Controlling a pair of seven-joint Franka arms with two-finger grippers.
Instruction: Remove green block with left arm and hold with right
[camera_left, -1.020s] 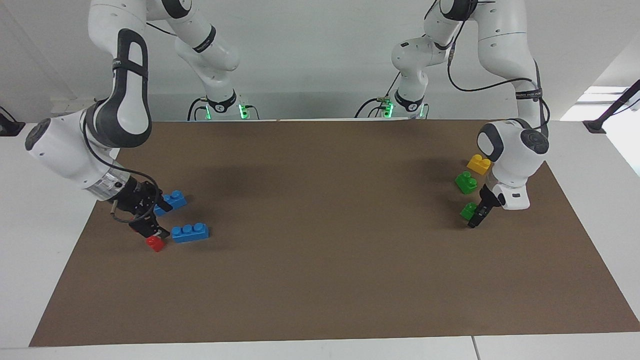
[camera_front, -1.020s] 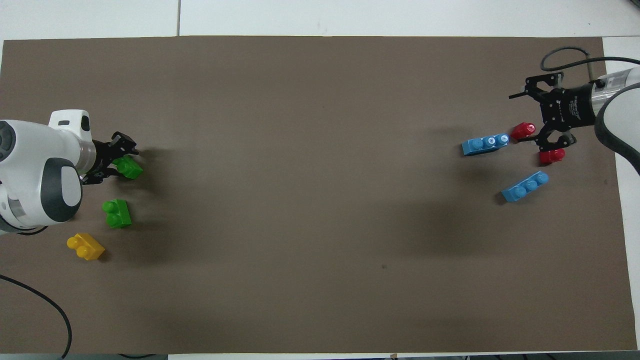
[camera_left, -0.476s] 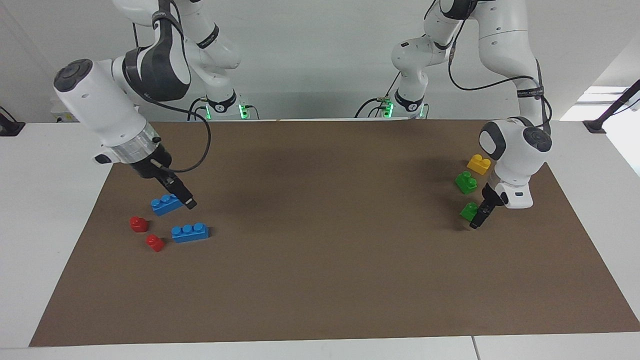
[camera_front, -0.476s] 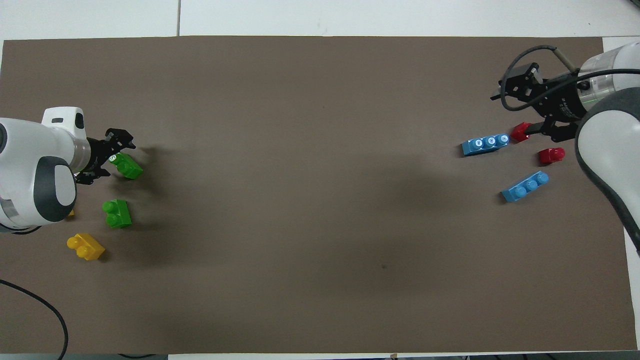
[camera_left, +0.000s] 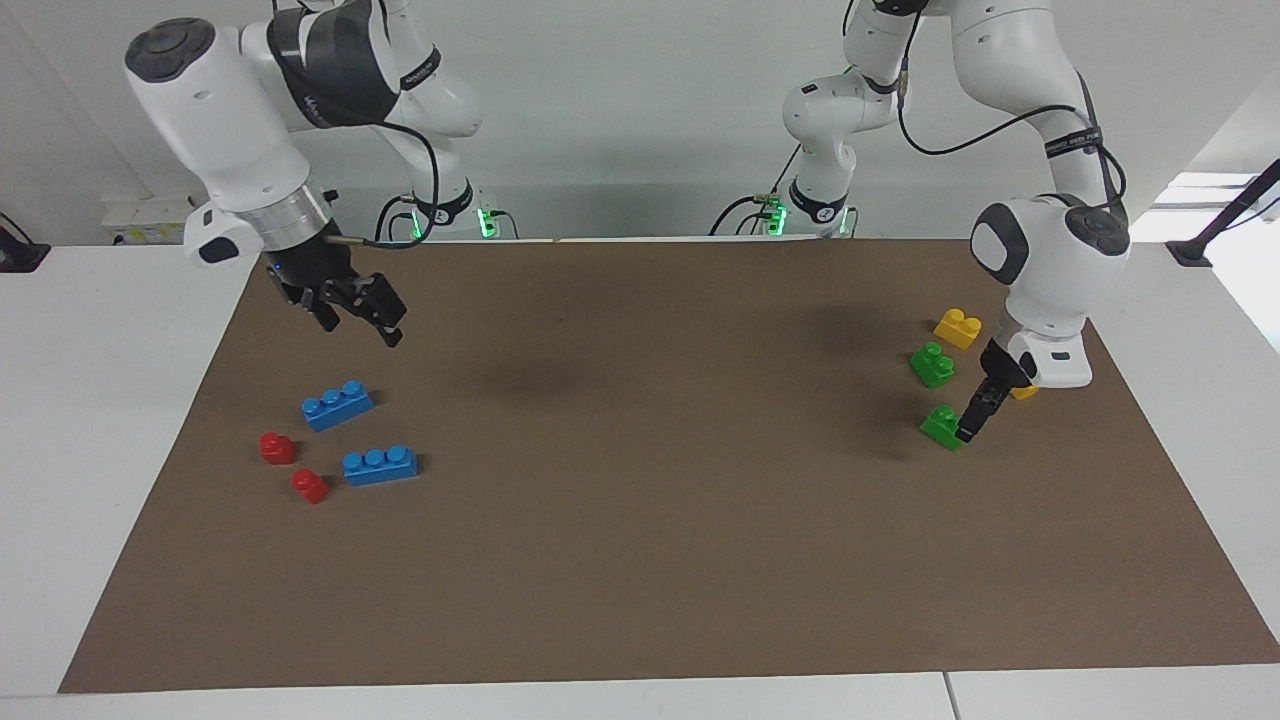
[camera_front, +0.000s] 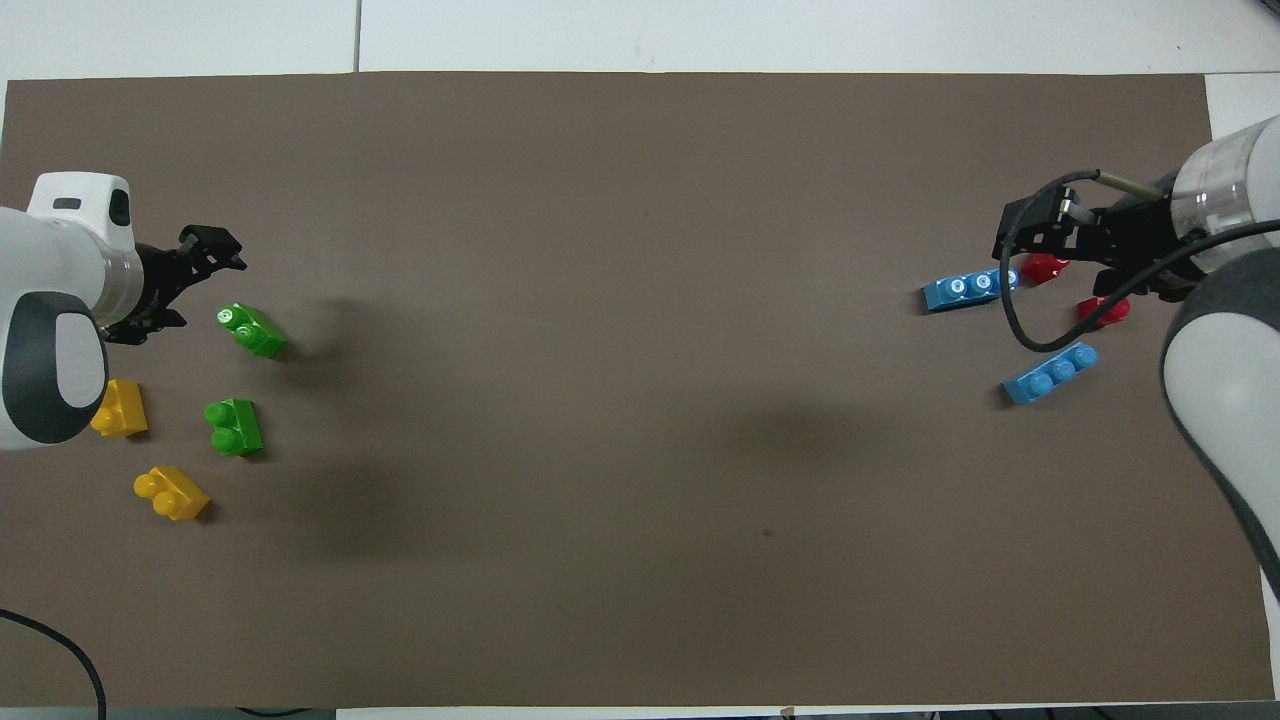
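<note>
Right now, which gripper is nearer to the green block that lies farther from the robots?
The left gripper: it is right beside that green block, at its end of the table. The right gripper is raised above the mat at the other end.

Green block (camera_left: 940, 427) (camera_front: 251, 330): small bright green brick, two round studs up, flat on the brown mat (camera_left: 660, 560) (camera_front: 640, 400) at the left arm's end of the table, turned skew to the mat's edges. A second green block (camera_left: 932, 365) (camera_front: 233, 427), same two-stud type, sits nearer to the robots, a little apart, also flat and studs up. Left gripper (camera_left: 973, 415) (camera_front: 180, 285) hangs just beside the first block, fingers apart, empty; it isn't touching the block.
</note>
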